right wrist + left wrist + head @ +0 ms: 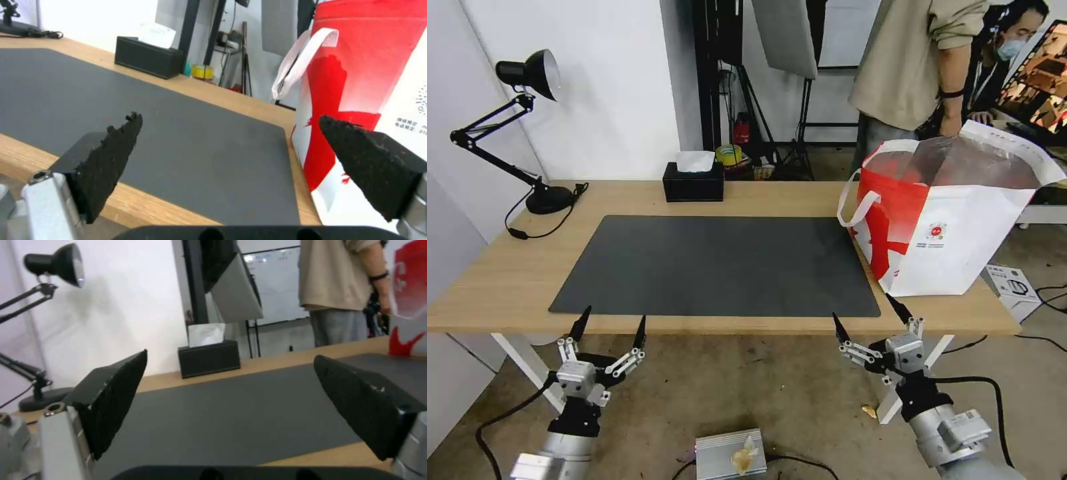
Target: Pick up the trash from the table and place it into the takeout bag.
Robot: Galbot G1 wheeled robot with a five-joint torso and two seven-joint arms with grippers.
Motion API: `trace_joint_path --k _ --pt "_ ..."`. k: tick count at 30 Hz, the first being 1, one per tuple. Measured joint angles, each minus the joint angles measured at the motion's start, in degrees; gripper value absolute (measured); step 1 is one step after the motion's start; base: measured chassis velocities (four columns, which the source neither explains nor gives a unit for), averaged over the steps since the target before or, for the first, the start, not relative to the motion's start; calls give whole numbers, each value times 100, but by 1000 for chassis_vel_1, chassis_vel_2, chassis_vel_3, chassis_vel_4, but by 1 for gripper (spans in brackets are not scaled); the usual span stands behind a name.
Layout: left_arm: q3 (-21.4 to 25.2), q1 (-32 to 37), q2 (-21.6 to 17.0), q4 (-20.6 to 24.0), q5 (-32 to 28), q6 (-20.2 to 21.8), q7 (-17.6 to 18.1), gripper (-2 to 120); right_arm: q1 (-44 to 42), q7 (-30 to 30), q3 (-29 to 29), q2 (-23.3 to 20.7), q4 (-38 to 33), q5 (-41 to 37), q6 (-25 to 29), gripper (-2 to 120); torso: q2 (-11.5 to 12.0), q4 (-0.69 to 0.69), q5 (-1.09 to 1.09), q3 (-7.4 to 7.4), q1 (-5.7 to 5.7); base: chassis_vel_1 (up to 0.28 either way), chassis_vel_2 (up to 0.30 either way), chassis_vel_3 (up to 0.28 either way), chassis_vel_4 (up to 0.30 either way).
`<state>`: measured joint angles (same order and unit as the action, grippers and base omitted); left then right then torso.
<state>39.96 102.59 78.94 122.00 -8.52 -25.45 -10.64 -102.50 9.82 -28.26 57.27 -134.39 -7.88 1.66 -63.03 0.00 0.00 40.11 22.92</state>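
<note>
The takeout bag (954, 247) stands upright and open on the right end of the table (507, 280), its foil lining showing and one white handle hanging toward the dark grey mat (720, 263). The mat lies bare. A crumpled piece of trash is in view on the silver box on the floor. My left gripper (614, 315) hangs open just above the table's front edge on the left, holding nothing. My right gripper (862, 307) hangs open at the front edge near the bag's front corner, also holding nothing. The left wrist view looks between the left gripper (230, 355) fingers across the mat. The right gripper (229, 116) faces the mat, with the bag (356, 66) close beside it.
A black tissue box (694, 183) sits at the table's back edge. A black desk lamp (550, 199) with its cord stands at the back left. On the floor lie a silver box (730, 453) between my arms and a small carton (1014, 287) to the right.
</note>
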Motion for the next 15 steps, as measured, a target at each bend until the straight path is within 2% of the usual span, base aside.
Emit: trace_joint_path --k 2,15 --pt "-1 -2 -13 -34 7 -67 -133 100 0 0 0 0 0 0 0 100 0 0 0 0 0 0 0 0 0" --pt "-90 -36 -16 -129 6 -118 -250 100 0 0 0 0 0 0 0 100 0 0 0 0 0 0 0 0 0"
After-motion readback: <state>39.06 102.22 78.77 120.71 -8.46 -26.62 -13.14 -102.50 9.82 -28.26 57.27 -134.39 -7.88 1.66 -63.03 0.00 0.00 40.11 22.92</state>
